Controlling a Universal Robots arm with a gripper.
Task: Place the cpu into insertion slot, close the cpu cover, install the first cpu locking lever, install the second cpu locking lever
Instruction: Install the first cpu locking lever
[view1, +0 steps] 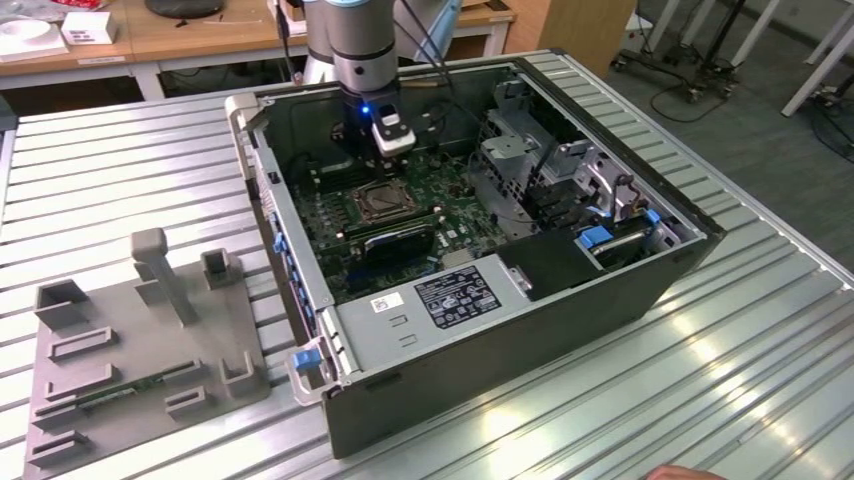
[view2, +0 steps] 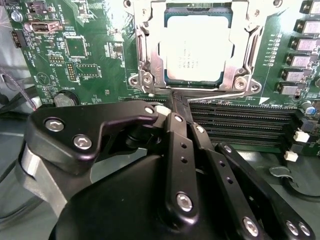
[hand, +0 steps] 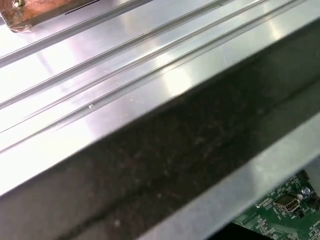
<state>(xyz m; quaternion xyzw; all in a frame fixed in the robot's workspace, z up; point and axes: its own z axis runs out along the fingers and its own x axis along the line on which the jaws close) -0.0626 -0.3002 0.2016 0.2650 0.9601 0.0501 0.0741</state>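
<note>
The cpu lies flat in the insertion slot on the green motherboard, its silvery top showing. The cpu cover, a silvery frame, is down around the cpu. A thin metal locking lever runs along the socket's edge closest to the gripper. In the second wrist view my gripper is shut, its black fingertips pressed together and touching the board right at that lever, just outside the cover's edge. In the exterior view the gripper reaches straight down into the open computer case just behind the socket.
Long black memory slots lie beside the socket. A grey drive cage and the power supply crowd the case. The case wall stands close to the wrist. A grey parts fixture sits on the exterior view's left.
</note>
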